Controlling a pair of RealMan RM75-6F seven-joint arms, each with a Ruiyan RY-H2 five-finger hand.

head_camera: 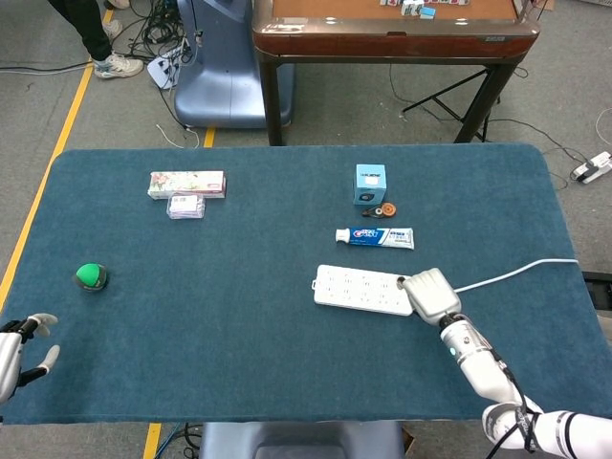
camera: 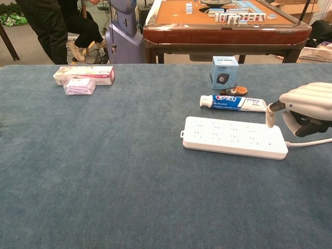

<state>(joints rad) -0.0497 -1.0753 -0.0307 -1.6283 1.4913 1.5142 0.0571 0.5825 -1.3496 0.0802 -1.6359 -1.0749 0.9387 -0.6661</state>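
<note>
My right hand [head_camera: 432, 295] hovers over the right end of a white power strip [head_camera: 363, 289]. In the chest view the right hand [camera: 303, 106] has its fingers curved and apart, a fingertip [camera: 270, 117] pointing down just above the power strip [camera: 234, 137], holding nothing. The strip's white cable [head_camera: 516, 273] runs off to the right. My left hand [head_camera: 19, 349] sits at the near left table edge, fingers spread and empty, closest to a green ball [head_camera: 91, 276]. A toothpaste tube [camera: 236, 102] lies just beyond the strip.
A blue box [head_camera: 370, 184] and a small orange-black item [head_camera: 384, 210] lie behind the toothpaste. A pink carton [head_camera: 186, 184] and a tissue pack [head_camera: 185, 206] lie at the far left. A wooden game table [head_camera: 392, 29] and a blue machine base [head_camera: 215, 67] stand beyond the table.
</note>
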